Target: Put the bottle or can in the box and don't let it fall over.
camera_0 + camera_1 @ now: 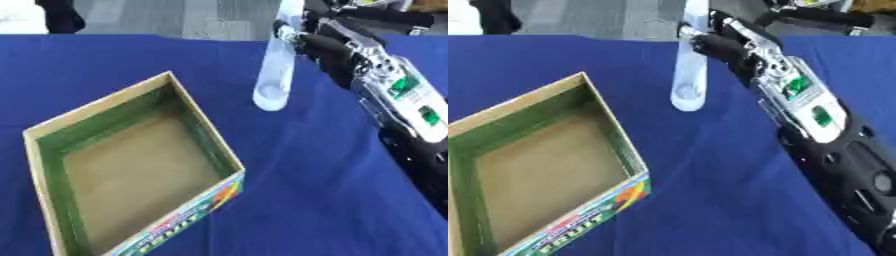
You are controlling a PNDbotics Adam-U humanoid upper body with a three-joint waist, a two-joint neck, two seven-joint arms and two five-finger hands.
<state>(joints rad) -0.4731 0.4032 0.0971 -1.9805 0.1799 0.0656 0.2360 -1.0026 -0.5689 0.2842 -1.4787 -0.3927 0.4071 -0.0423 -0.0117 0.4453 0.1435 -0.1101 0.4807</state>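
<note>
A: Where's the bottle (276, 70) right now?

B: Standing on the table, my right hand's open fingers round it high on the body. It stands upright, base down, just beyond the far right corner of the box (131, 165). Box is open, nothing in it that I can see.

A: What worries you from here?

B: The grip will be near the top, so I'd guess the base can swing as I carry it left. If it clips the box's far wall going in, it could twist in my fingers. And it's tall against a shallow box: let it go while it's leaning and I'd expect it to topple, maybe over the rim. It wants to sit flat on the floor before I open up.

A: Do the two eyes tell you anything different?

B: The right eye shows more of my forearm (798, 100) and the round base of the bottle. The left eye shows most of the box, far left corner included; the right eye cuts that off. My left hand is in neither.
</note>
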